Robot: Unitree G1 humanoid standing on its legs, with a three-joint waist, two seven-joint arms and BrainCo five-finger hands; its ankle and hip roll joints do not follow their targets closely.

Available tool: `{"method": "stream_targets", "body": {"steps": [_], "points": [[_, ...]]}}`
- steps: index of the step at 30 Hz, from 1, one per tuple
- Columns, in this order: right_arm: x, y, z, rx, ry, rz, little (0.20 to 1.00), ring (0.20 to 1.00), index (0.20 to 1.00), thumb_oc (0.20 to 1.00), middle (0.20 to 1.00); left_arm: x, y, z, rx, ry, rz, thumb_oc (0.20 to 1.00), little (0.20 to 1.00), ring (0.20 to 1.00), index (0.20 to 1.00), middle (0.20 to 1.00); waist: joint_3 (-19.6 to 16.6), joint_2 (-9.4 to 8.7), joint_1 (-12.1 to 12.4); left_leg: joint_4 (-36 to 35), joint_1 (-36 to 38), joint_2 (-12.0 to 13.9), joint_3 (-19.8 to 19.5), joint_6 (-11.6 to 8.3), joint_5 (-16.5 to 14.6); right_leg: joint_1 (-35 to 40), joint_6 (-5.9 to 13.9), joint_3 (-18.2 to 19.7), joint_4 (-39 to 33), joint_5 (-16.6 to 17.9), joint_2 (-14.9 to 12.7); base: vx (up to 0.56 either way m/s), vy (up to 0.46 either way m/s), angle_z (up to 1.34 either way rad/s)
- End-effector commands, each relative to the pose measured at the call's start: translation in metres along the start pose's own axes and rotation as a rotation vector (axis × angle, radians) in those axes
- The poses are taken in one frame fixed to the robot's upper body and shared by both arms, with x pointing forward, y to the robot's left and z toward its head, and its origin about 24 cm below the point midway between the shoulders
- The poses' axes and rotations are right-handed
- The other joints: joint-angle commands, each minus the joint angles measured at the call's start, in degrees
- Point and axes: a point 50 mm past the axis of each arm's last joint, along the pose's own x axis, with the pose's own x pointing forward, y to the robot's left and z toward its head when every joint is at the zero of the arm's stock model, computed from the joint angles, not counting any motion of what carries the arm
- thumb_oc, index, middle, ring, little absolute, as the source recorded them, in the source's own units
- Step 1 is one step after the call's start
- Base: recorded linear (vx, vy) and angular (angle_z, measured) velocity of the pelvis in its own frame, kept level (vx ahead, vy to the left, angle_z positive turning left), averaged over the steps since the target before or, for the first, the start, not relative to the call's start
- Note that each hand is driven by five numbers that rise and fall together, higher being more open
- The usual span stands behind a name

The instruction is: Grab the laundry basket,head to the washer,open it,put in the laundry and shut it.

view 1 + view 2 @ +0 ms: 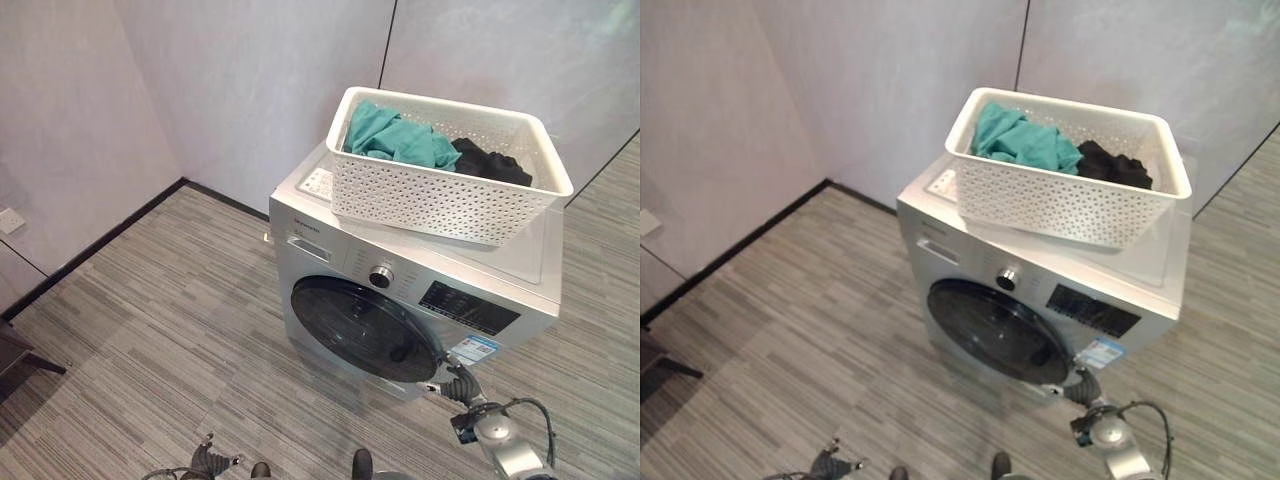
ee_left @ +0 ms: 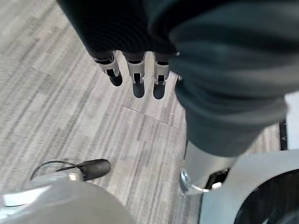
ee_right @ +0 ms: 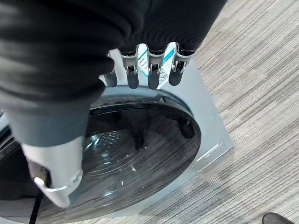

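A white perforated laundry basket point(image 1: 445, 170) stands on top of the silver front-loading washer point(image 1: 330, 235), with teal clothes point(image 1: 395, 138) and black clothes point(image 1: 490, 162) in it. The washer's round dark door point(image 1: 365, 328) is shut. My right hand point(image 1: 462, 385) is low at the door's right edge. In the right wrist view its fingers point(image 3: 149, 70) hang straight over the door's rim point(image 3: 140, 100), holding nothing. My left hand point(image 1: 205, 462) hangs low at the lower left, away from the washer. Its fingers point(image 2: 136, 74) are straight above the floor.
The washer stands in a corner with grey walls behind it and to the left. A black skirting runs along the walls. A wall socket point(image 1: 10, 220) and a dark piece of furniture point(image 1: 15, 360) are at the far left. Grey striped floor point(image 1: 180, 330) lies before the washer.
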Motion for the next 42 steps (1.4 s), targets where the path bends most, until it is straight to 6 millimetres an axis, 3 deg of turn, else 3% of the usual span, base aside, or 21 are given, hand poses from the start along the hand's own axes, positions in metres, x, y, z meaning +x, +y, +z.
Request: {"method": "stream_targets", "body": {"steps": [1, 8, 12, 14, 15, 16, 21, 22, 27, 28, 29, 30, 33, 34, 35, 38, 40, 42], "points": [[0.005, -0.03, 0.024, -0.054, -0.106, -0.109, 1.0, 1.0, 1.0, 1.0, 1.0, 0.006, 0.002, 0.01, 0.023, -0.005, 0.01, 1.0, 1.0, 1.0, 1.0, 1.0, -1.5, 0.55, 1.2, 0.6, 0.8, 5.0, 1.6, -1.27, -0.6, 0.3, 4.3, 0.7, 0.6, -4.3, -4.8, 0.0, 0.0, 0.0], [0.02, -0.048, 0.044, -0.171, -0.134, -0.188, 1.0, 1.0, 1.0, 1.0, 1.0, 0.004, -0.003, 0.013, -0.02, -0.028, -0.011, 1.0, 1.0, 1.0, 1.0, 1.0, -1.1, 1.34, 2.5, 0.6, 0.1, 4.8, 1.6, -1.32, -0.3, -0.5, 4.6, 0.4, 0.6, -4.3, -5.2, 0.0, 0.0, 0.0], [0.034, -0.075, 0.074, -0.234, -0.176, -0.31, 1.0, 1.0, 1.0, 1.0, 1.0, 0.003, -0.007, 0.044, -0.043, -0.179, -0.043, 1.0, 1.0, 1.0, 1.0, 1.0, 1.8, 2.54, 3.6, 0.8, -2.8, 3.5, 0.3, -0.73, 0.1, -2.5, 4.94, -0.1, 0.6, -3.6, -6.3, -0.09, 0.033, 0.02], [0.035, -0.079, 0.08, -0.241, -0.188, -0.332, 1.0, 1.0, 1.0, 1.0, 1.0, 0.003, -0.006, 0.049, -0.048, -0.203, -0.042, 1.0, 1.0, 1.0, 1.0, 1.0, 2.3, 2.71, 3.8, 1.0, -3.4, 3.3, 0.1, -0.61, 0.1, -2.9, 4.97, -0.2, 0.6, -3.5, -6.5, -0.09, 0.037, 0.12], [0.039, -0.086, 0.093, -0.242, -0.212, -0.38, 1.0, 1.0, 1.0, 1.0, 1.0, 0.002, -0.005, 0.056, -0.064, -0.24, -0.038, 1.0, 1.0, 1.0, 1.0, 1.0, 3.7, 3.25, 4.1, 1.4, -5.0, 2.7, -0.4, -0.35, 0.4, -4.1, 4.99, -0.1, 0.6, -3.1, -7.0, -0.1, 0.039, 0.12], [0.039, -0.086, 0.093, -0.242, -0.213, -0.381, 1.0, 1.0, 1.0, 1.0, 1.0, 0.002, -0.005, 0.057, -0.065, -0.24, -0.038, 1.0, 1.0, 1.0, 1.0, 1.0, 3.7, 3.24, 4.1, 1.5, -5.1, 2.6, -0.4, -0.33, 0.4, -4.1, 5.0, -0.1, 0.6, -3.1, -7.0, -0.12, 0.039, 0.06], [0.05, -0.085, 0.141, -0.231, -0.316, -0.452, 1.0, 1.0, 1.0, 1.0, 1.0, 0.0, -0.004, 0.085, -0.128, -0.349, -0.013, 1.0, 1.0, 1.0, 1.0, 1.0, 8.7, 5.26, 4.9, 5.2, -12.3, 0.4, -1.3, 0.41, 0.5, -10.0, 5.04, 1.2, 1.5, -1.5, -8.9, -0.15, 0.058, 0.05], [0.05, -0.085, 0.141, -0.231, -0.317, -0.452, 1.0, 1.0, 1.0, 1.0, 1.0, 0.0, -0.004, 0.085, -0.129, -0.35, -0.013, 1.0, 1.0, 1.0, 1.0, 1.0, 8.7, 5.24, 4.9, 5.3, -12.4, 0.4, -1.3, 0.42, 0.4, -10.1, 5.05, 1.3, 1.5, -1.5, -8.9, -0.1, 0.069, 0.04], [0.057, -0.04, 0.146, -0.101, -0.321, -0.344, 1.0, 1.0, 1.0, 1.0, 1.0, -0.001, -0.01, 0.097, -0.163, -0.38, -0.01, 1.0, 1.0, 1.0, 1.0, 1.0, 10.2, 6.48, 5.4, 5.5, -15.1, -1.1, -0.9, 1.06, 0.9, -12.7, 5.29, 1.8, 1.6, -0.7, -10.3, -0.04, 0.064, -0.03], [0.057, -0.04, 0.146, -0.101, -0.321, -0.344, 1.0, 1.0, 1.0, 1.0, 1.0, -0.001, -0.01, 0.097, -0.163, -0.38, -0.01, 1.0, 1.0, 1.0, 1.0, 1.0, 10.2, 6.45, 5.4, 5.5, -15.1, -1.1, -0.9, 1.06, 0.9, -12.8, 5.3, 1.8, 1.6, -0.7, -10.4, -0.02, 0.09, -0.07], [0.054, 0.002, 0.134, -0.035, -0.306, -0.2, 1.0, 1.0, 1.0, 1.0, 1.0, -0.003, -0.011, 0.104, -0.186, -0.406, -0.003, 1.0, 1.0, 1.0, 1.0, 1.0, 10.4, 6.59, 5.0, 4.8, -15.4, -1.8, -0.5, 1.27, 1.1, -13.3, 5.63, 1.5, 1.6, -0.2, -11.1, -0.02, 0.071, -0.06], [0.054, 0.002, 0.134, -0.035, -0.305, -0.199, 1.0, 1.0, 1.0, 1.0, 1.0, -0.003, -0.011, 0.104, -0.186, -0.405, -0.003, 1.0, 1.0, 1.0, 1.0, 1.0, 10.4, 6.56, 5.0, 4.8, -15.4, -1.8, -0.5, 1.28, 1.2, -13.3, 5.64, 1.5, 1.6, -0.2, -11.1, -0.02, 0.093, 0.02], [0.045, 0.046, 0.116, 0.019, -0.265, -0.02, 1.0, 1.0, 1.0, 1.0, 1.0, -0.008, -0.005, 0.112, -0.203, -0.463, -0.001, 1.0, 1.0, 1.0, 1.0, 1.0, 10.2, 6.26, 4.8, 4.2, -14.5, -2.1, -0.3, 1.51, 1.0, -13.0, 5.9, 1.4, 1.5, 0.0, -11.5, 0.01, 0.046, -0.01], [0.035, 0.077, 0.101, 0.058, -0.226, 0.11, 1.0, 1.0, 1.0, 1.0, 1.0, -0.014, 0.006, 0.118, -0.21, -0.527, 0.015, 1.0, 1.0, 1.0, 1.0, 1.0, 9.9, 6.05, 4.9, 3.9, -13.7, -2.0, 0.0, 1.51, 0.8, -12.3, 6.05, 1.1, 1.6, -0.1, -11.6, 0.0, 0.0, 0.0], [0.035, 0.078, 0.101, 0.058, -0.226, 0.112, 1.0, 1.0, 1.0, 1.0, 1.0, -0.015, 0.007, 0.117, -0.21, -0.526, 0.016, 1.0, 1.0, 1.0, 1.0, 1.0, 9.9, 6.01, 4.9, 3.9, -13.6, -2.0, 0.0, 1.51, 0.8, -12.2, 6.05, 1.1, 1.5, -0.1, -11.6, 0.0, 0.0, 0.0], [0.018, 0.123, 0.082, 0.11, -0.149, 0.307, 1.0, 1.0, 1.0, 1.0, 1.0, -0.028, 0.035, 0.128, -0.261, -0.63, 0.072, 1.0, 1.0, 1.0, 1.0, 1.0, 8.9, 5.68, 5.8, 3.4, -11.8, -1.3, 0.1, 1.27, 0.5, -10.5, 6.1, 0.2, 1.4, -0.5, -11.3, 0.04, -0.014, -0.01], [0.008, 0.146, 0.081, 0.092, -0.144, 0.418, 1.0, 1.0, 1.0, 1.0, 1.0, -0.036, 0.051, 0.137, -0.238, -0.699, 0.117, 1.0, 1.0, 1.0, 1.0, 1.0, 8.1, 5.33, 6.8, 3.9, -11.2, -0.3, -0.3, 0.77, 0.4, -9.1, 5.79, -0.3, 1.5, -1.4, -10.5, 0.04, -0.125, 0.01], [0.002, 0.166, 0.089, 0.021, -0.166, 0.515, 1.0, 1.0, 1.0, 1.0, 1.0, -0.049, 0.065, 0.147, -0.238, -0.786, 0.134, 1.0, 1.0, 1.0, 1.0, 1.0, 7.1, 5.17, 8.4, 4.1, -10.1, 2.1, -1.4, -0.35, 0.9, -6.7, 4.77, -0.9, 1.2, -3.2, -7.8, 0.03, -0.204, 0.01]]}}
